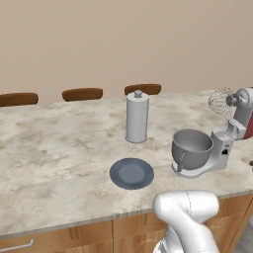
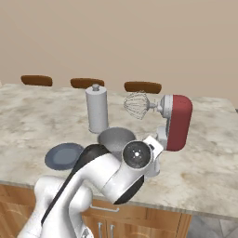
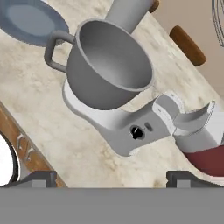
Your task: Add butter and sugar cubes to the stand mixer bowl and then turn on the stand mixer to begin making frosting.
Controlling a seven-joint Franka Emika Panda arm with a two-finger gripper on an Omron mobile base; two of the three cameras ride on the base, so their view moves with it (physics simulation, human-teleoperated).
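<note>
The stand mixer (image 3: 131,124) stands on the marble counter, its dark red head (image 2: 179,122) tilted up and its wire whisk (image 2: 136,104) raised clear. On its flat base sits the stand mixer bowl (image 3: 109,65), deep grey metal with a side handle; its visible inside looks bare. A small dark knob (image 3: 137,132) is on the mixer's side. My gripper (image 3: 111,178) hovers open in front of the mixer's base, nothing between its fingertips (image 3: 39,177). The bowl (image 1: 191,148) and mixer (image 1: 232,131) lie right of the plate. The butter and sugar cubes are out of view.
A flat blue-grey plate (image 1: 131,173) lies bare left of the bowl. A tall grey canister (image 1: 137,117) stands behind it. Brown chair backs (image 1: 82,93) line the counter's far side. The counter's front edge (image 1: 74,223) runs above wooden cabinets.
</note>
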